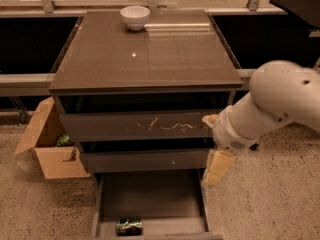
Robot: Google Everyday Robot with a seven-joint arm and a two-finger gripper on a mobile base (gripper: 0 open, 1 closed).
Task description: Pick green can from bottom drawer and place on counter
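The green can lies on its side on the floor of the open bottom drawer, near the drawer's front left. The counter is the glossy grey-brown top of the cabinet. My gripper hangs from the white arm at the cabinet's right front corner, just above the right edge of the open drawer. It is to the right of the can, higher than it, and well apart from it. It holds nothing that I can see.
A white bowl stands at the back of the counter. The top drawer front has white scratches and is closed, as is the middle one. An open cardboard box sits on the floor to the cabinet's left.
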